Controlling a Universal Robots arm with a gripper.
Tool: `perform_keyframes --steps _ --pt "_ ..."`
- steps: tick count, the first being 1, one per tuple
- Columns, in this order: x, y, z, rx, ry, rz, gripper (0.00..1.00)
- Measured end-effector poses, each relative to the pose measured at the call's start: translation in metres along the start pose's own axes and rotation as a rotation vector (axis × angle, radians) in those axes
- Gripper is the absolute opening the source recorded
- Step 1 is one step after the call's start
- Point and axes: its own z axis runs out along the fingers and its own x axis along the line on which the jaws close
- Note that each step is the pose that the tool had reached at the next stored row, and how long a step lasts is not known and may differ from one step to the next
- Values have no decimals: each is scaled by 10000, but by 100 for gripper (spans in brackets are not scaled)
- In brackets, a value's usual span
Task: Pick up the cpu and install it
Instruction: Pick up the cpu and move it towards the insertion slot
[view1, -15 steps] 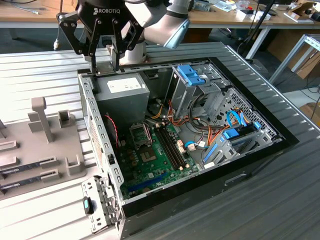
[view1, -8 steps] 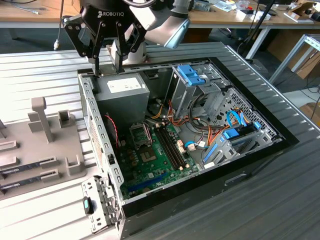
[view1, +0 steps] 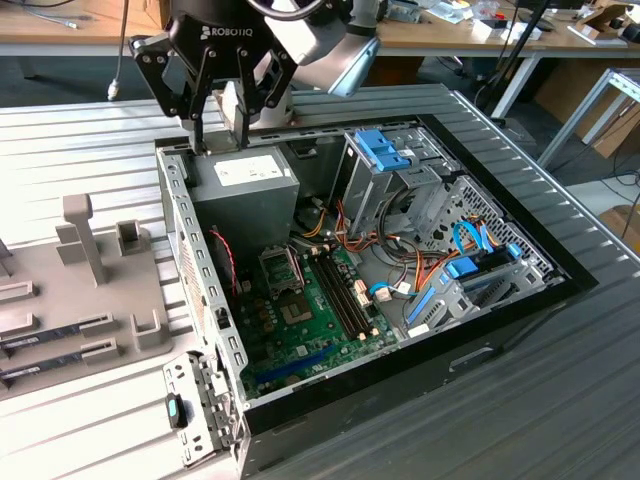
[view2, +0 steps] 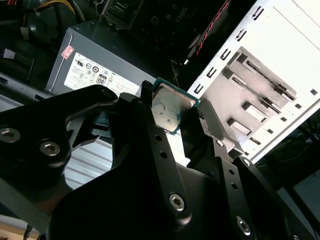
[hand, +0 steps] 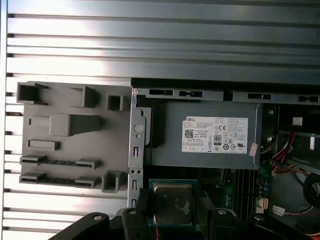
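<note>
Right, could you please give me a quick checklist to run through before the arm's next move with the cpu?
1. cpu clamped between the jaws: ok, gripped on two opposite edges.
2. cpu square in the grip, in the first wrist view: ok.
3. gripper over the socket: not ok, it hangs above the power supply.
4. Socket open and empty: cannot tell.

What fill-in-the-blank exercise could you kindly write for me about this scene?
The jaws of the gripper hold the ___.
The power supply carries a white ___.
The grey fixture lies on the exterior view's ___ of the computer case.
Missing words: cpu; label; left.
</note>
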Motion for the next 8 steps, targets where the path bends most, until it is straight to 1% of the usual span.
perform_keyframes --steps 8 --pt "-50 -21 33 -1 -1 -1 47"
